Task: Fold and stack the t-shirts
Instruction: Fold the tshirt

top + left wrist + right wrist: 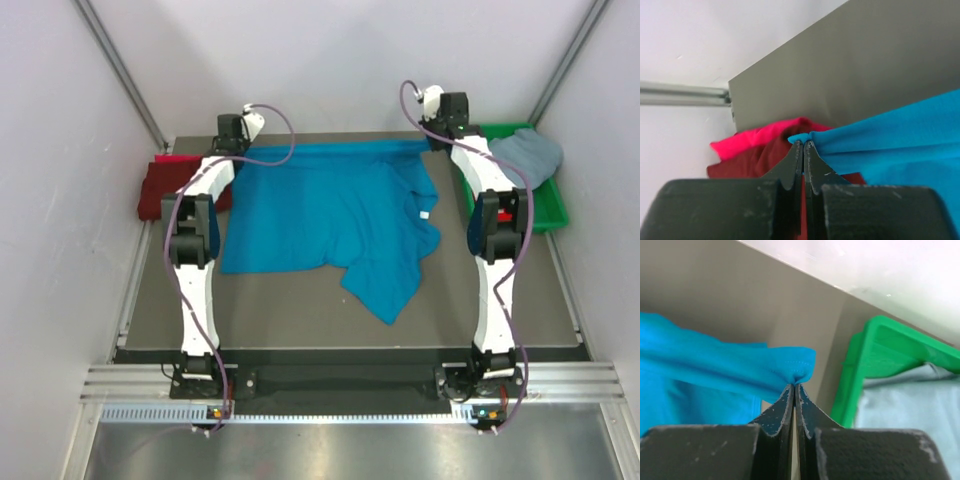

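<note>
Cam above: turquoise t-shirt [320, 215] lies spread on table [300, 320], far edge stretched taut betw. left end effector [238, 152] & right end effector [436, 142], prob. to flatten it before folding; near part is bunched. Left wrist: jaws pinched shut on its far-left corner, w/ red t-shirt [750, 140] & maroon t-shirt [745, 165] heaped just behind. Right wrist: jaws clamped on far-right corner, green bin [875, 350] w/ grey-blue t-shirt [910, 405] just beside, which could snag a sideways pull.

left arm [190, 240] extended | left tool [803, 143] clamped on turquoise t-shirt [320, 215] | right arm [497, 225] extended | right tool [794, 386] clamped likewise
</note>
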Controlling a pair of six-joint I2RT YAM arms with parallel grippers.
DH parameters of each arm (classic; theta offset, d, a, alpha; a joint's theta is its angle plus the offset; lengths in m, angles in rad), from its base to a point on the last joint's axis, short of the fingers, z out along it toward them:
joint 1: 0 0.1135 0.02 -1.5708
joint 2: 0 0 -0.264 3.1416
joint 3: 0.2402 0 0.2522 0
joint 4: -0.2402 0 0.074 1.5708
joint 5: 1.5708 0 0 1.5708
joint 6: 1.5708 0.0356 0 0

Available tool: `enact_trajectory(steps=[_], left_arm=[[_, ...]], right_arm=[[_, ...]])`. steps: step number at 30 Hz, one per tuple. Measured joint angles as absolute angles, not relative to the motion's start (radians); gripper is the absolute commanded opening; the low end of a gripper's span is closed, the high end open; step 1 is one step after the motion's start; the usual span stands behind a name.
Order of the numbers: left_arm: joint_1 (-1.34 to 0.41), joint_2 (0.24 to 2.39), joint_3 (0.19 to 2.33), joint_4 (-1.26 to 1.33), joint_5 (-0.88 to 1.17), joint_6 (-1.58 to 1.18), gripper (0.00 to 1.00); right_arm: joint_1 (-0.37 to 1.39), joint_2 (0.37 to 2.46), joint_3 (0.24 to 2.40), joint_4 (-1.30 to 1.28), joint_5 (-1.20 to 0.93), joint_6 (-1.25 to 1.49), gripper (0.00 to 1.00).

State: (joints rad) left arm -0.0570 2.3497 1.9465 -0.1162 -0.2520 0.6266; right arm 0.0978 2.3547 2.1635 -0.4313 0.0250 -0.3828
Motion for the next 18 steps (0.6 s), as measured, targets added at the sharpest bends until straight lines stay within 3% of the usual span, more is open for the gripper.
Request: enact_trajectory(steps=[9,18], left_arm=[[-0.049,2.207,1.886,-0.247,-0.216,0.574,0.00],[-0.041,2.200,1.879,-0.450,-0.180,0.540,0.00]], right_arm=[[0.094,2.204,2.118,-0.497,-0.021,-0.364,0.00],[0.093,2.178,1.956,-0.568,-0.049,-0.372,0.00]])
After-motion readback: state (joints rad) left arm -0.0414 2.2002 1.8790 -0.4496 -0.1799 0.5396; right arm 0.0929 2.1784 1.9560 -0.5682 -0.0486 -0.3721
